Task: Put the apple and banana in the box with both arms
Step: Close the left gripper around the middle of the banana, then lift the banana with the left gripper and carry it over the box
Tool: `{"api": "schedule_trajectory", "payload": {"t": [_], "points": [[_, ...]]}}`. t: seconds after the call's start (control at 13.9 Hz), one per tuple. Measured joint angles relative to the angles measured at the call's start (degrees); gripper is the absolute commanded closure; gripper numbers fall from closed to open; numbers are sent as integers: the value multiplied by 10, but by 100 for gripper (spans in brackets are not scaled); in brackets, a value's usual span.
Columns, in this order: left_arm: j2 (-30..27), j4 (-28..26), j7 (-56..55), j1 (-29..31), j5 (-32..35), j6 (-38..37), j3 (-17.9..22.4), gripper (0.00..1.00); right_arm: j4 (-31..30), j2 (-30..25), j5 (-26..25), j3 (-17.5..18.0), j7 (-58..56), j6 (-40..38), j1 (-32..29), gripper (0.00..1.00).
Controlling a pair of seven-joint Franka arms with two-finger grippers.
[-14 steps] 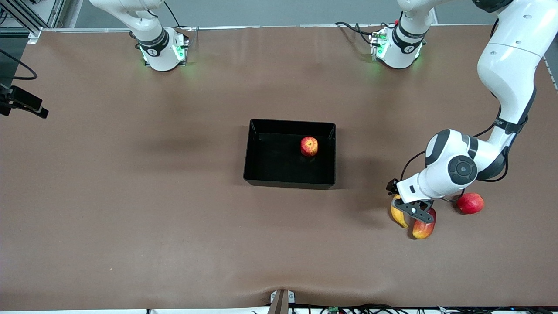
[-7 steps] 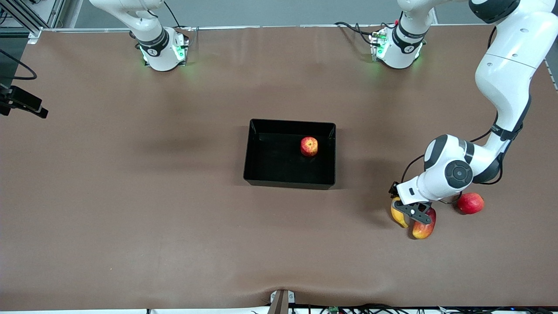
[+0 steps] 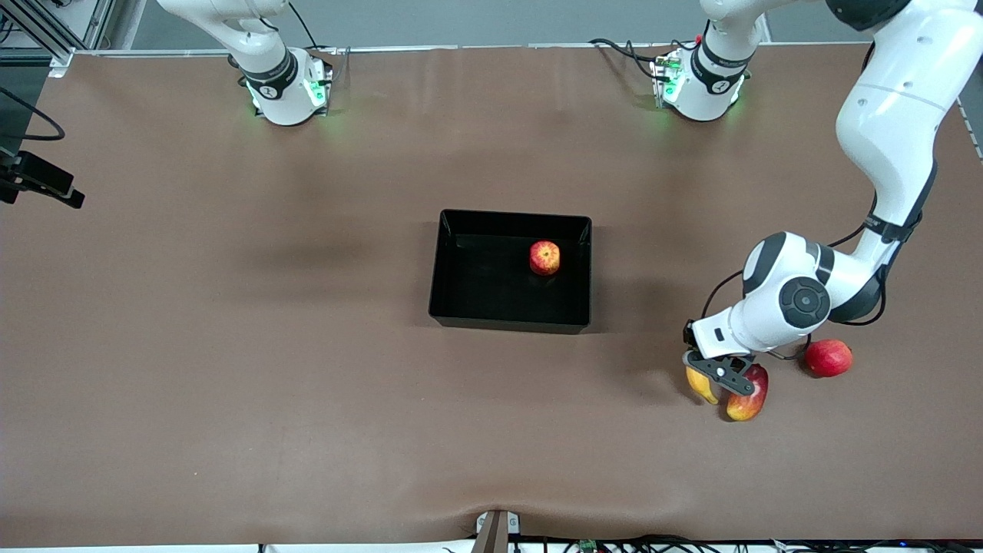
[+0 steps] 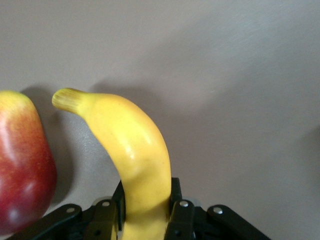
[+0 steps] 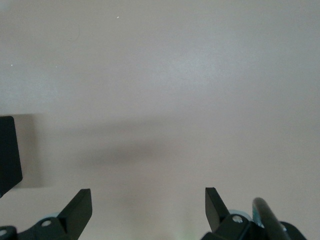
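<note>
The apple (image 3: pixel 544 258) lies in the black box (image 3: pixel 511 217) at the middle of the table. The yellow banana (image 3: pixel 700 383) lies toward the left arm's end, nearer to the front camera than the box. My left gripper (image 3: pixel 718 372) is low over it and shut on it. In the left wrist view the banana (image 4: pixel 135 150) runs out from between the black fingers (image 4: pixel 176 200) of the left gripper (image 4: pixel 147 195). My right gripper (image 5: pixel 147 207) is open and empty above bare table, at the left edge of the front view.
An oblong red-and-yellow fruit (image 3: pixel 749 395) lies right beside the banana and also shows in the left wrist view (image 4: pixel 22 165). A plain red round fruit (image 3: pixel 828 358) sits beside the left wrist. A corner of the box (image 5: pixel 9 155) shows in the right wrist view.
The left arm's wrist and gripper have shifted slightly toward the right arm's end of the table at the banana. The apple and the box have not moved.
</note>
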Motion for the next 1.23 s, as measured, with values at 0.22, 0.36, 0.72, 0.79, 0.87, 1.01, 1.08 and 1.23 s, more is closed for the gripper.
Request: {"api": "schedule_trajectory", "payload": {"t": [0.22,0.36,0.72,0.79,0.87,1.01,1.08,1.23], "points": [[-40,12,-47,-2,0,-62,-51,100,0,0,0,0,0,0,0,0],[-51,12,-97,-4,0,-78,-82,100,0,0,0,0,0,0,0,0],[-51,26,-223,-70,0,-80,-102,100,0,0,0,0,0,0,0,0],[-51,30,-256,-90,0,-80,-103,100,0,0,0,0,0,0,0,0],[-51,32,-287,-109,-1,-80,-103,100,0,0,0,0,0,0,0,0],[-47,39,-357,-155,-1,-80,-102,100,0,0,0,0,0,0,0,0],[-44,42,-395,-180,-1,-81,-102,100,0,0,0,0,0,0,0,0],[-35,48,-464,-228,-1,-81,-98,100,0,1,0,0,0,0,0,0]]}}
